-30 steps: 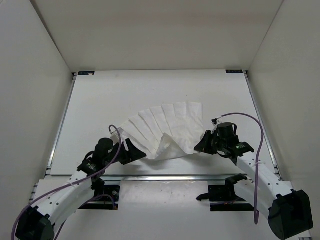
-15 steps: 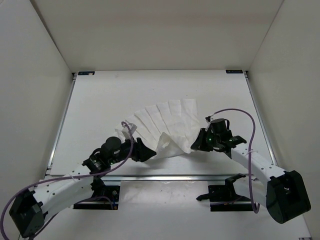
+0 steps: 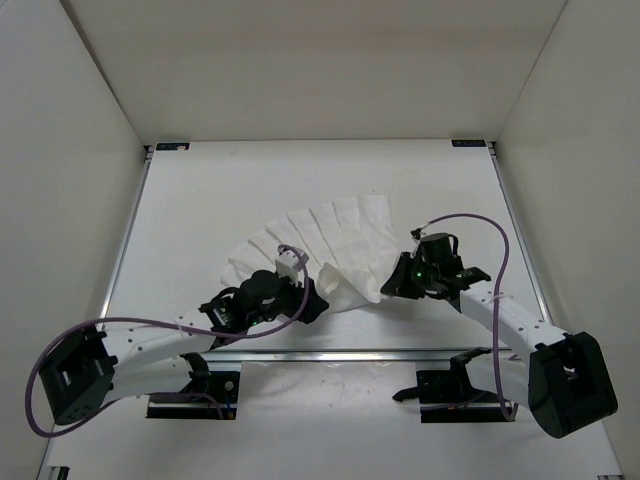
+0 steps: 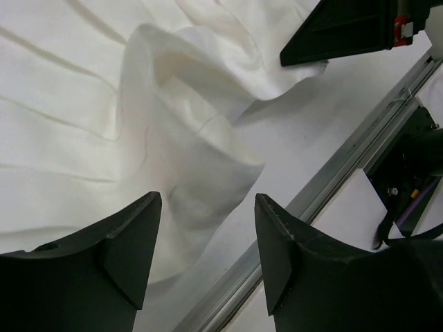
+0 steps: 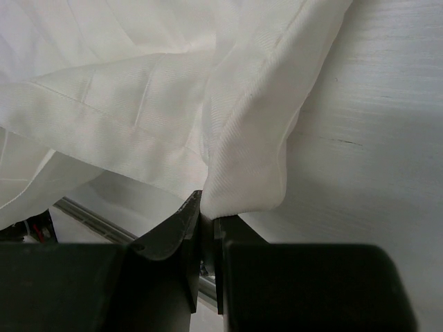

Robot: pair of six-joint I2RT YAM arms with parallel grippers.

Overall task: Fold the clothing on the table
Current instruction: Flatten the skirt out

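The clothing (image 3: 330,240), a white pleated fan of thin fabric, lies on the table (image 3: 200,190) with its near hem bunched into a raised fold (image 4: 187,104). My right gripper (image 3: 392,288) is shut on the clothing's near right corner (image 5: 249,173), which hangs folded over the jaws of the right gripper (image 5: 208,207). My left gripper (image 3: 312,300) hovers at the near middle hem, open, above the rumpled edge. In the left wrist view the left gripper (image 4: 208,200) has nothing between its fingers, and one black finger of the right gripper (image 4: 346,34) shows at the upper right.
A metal rail (image 3: 350,352) runs along the table's near edge, close under both grippers, and shows again as the rail (image 4: 346,159) in the left wrist view. Side rails (image 3: 125,240) and white walls enclose the table. Purple cables (image 3: 470,222) loop from both arms.
The left arm has swung right along the near edge to the middle of the hem. The right gripper has drawn its corner slightly left, and the cloth is bunched up about as before.
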